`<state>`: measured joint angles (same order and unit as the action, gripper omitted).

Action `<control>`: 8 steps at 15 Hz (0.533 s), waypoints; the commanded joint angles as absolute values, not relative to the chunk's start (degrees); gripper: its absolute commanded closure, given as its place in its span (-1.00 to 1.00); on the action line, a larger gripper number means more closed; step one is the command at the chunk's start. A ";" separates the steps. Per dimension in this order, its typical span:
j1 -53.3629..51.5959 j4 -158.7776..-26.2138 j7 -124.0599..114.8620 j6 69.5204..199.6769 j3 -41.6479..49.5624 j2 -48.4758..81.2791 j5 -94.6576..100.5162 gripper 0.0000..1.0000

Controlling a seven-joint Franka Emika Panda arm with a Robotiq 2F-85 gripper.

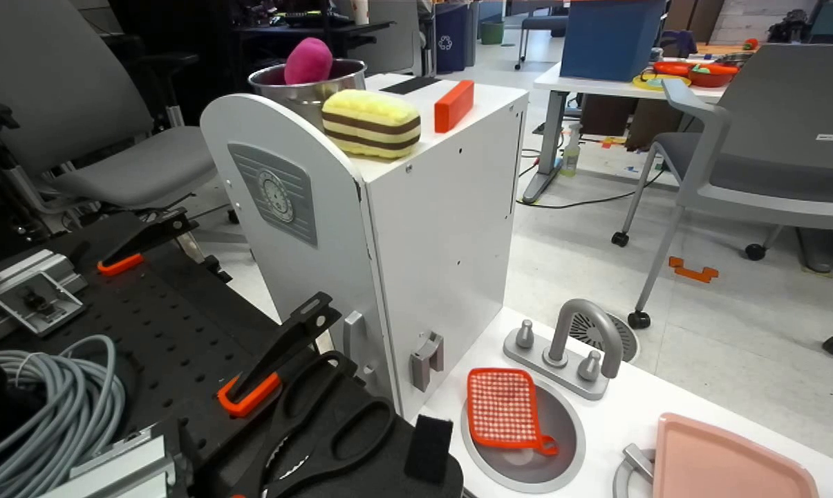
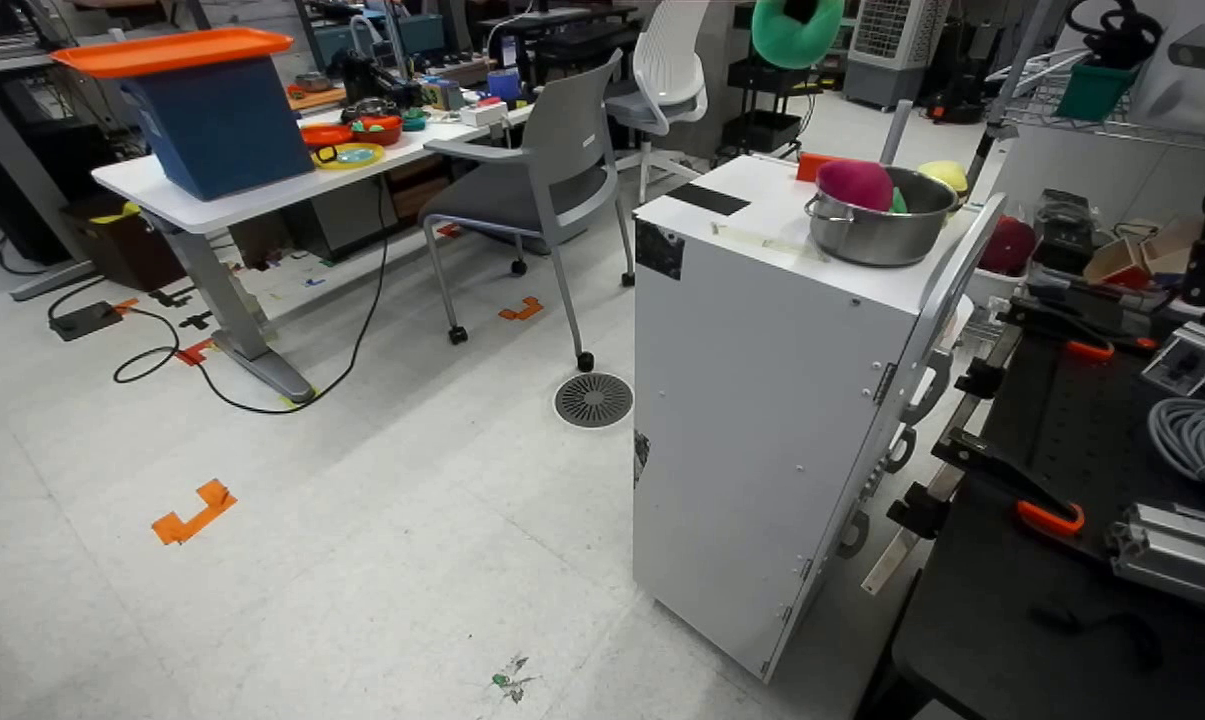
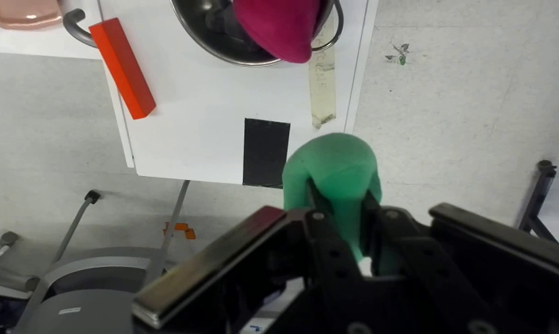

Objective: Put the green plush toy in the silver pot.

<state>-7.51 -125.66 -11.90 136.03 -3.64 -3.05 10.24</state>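
Green plush toy [image 3: 337, 164] in my gripper [image 3: 342, 199], pinched firm, so I'd call the pick-up done! It hangs in the air, well apart from the silver pot [image 2: 877, 242], not yet in. A pink plush [image 2: 854, 186] sits in there, a green patch [image 2: 899, 201] beside it that I can't identify. Left, as I judge it: bring mine over the pot, lower, let go.

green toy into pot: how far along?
Done: the green plush toy is picked up, clamped between the jaws in the wrist view.
In hand: it's held up in the air, apart from the silver pot, not over it.
Remaining: bring it above the pot, lower it in, probably beside the pink toy poking up out of it, then open the jaws.
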 commanded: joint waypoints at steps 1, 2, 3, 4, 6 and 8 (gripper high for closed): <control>-6.89 -127.83 -6.03 135.92 -4.29 -6.09 5.69 0.92; -6.97 -128.48 -3.89 136.18 -4.27 -6.88 4.84 0.92; -7.07 -129.06 -1.46 136.22 -4.20 -7.72 3.69 0.92; -7.20 -129.70 1.05 136.15 -4.15 -8.95 2.85 0.92; -7.11 -130.99 2.53 135.76 -4.45 -11.34 4.61 0.92; -6.31 -132.72 -0.82 135.66 -5.39 -14.31 10.18 0.92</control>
<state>-7.51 -129.22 0.55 136.03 -3.82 -8.73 5.77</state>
